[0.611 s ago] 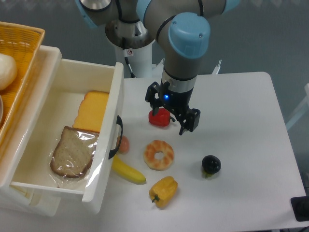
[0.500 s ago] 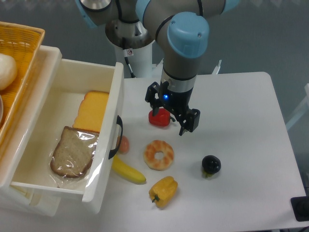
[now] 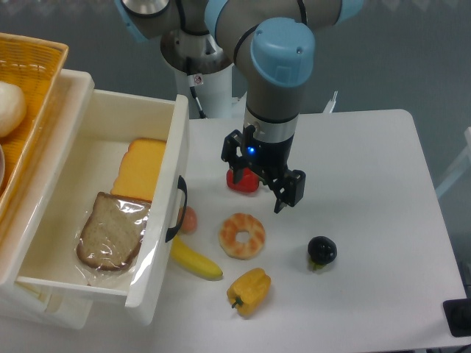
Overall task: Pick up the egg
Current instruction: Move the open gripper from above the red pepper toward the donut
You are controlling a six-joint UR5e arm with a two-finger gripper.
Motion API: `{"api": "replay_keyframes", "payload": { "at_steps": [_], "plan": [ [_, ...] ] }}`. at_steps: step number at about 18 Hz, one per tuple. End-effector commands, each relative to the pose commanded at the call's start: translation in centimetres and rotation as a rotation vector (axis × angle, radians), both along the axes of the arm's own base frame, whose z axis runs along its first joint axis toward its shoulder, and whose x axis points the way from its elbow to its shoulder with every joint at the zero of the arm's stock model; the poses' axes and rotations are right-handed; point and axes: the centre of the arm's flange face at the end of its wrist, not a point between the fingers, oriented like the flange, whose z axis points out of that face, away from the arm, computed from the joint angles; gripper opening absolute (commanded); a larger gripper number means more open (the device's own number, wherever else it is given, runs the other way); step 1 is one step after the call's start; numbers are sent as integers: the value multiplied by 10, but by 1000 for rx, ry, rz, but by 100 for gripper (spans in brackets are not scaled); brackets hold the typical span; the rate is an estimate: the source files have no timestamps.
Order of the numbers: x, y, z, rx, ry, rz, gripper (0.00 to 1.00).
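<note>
The egg [image 3: 189, 219] is a small salmon-pink oval on the white table, tucked against the front of the open drawer, partly hidden by the drawer's black handle [image 3: 177, 209]. It lies left of the glazed ring doughnut [image 3: 242, 235]. My gripper [image 3: 259, 185] hangs open above the table, over the red pepper [image 3: 243, 181], up and to the right of the egg. Nothing is between the fingers [image 3: 288, 193].
An open white drawer [image 3: 110, 206] holds bread and a yellow slice. A banana [image 3: 196, 261], a yellow pepper [image 3: 249, 290] and a dark round fruit [image 3: 321, 251] lie on the table. A wicker basket [image 3: 29, 88] with a white round object stands at the upper left.
The gripper has shifted very slightly down and toward the front; the objects have not moved.
</note>
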Motion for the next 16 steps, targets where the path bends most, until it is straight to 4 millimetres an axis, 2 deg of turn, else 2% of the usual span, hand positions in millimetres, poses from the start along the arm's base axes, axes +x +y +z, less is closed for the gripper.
{"api": "replay_keyframes", "payload": {
  "at_steps": [2,6,14,16],
  "plan": [
    [2,-1,-13,-3,-4,0,100],
    [6,0,-26,44,-4,-17,100],
    [3,1,-44,28,-34,-14,100],
    [6,-3,-65,42,-99,-18,100]
  ]
}}
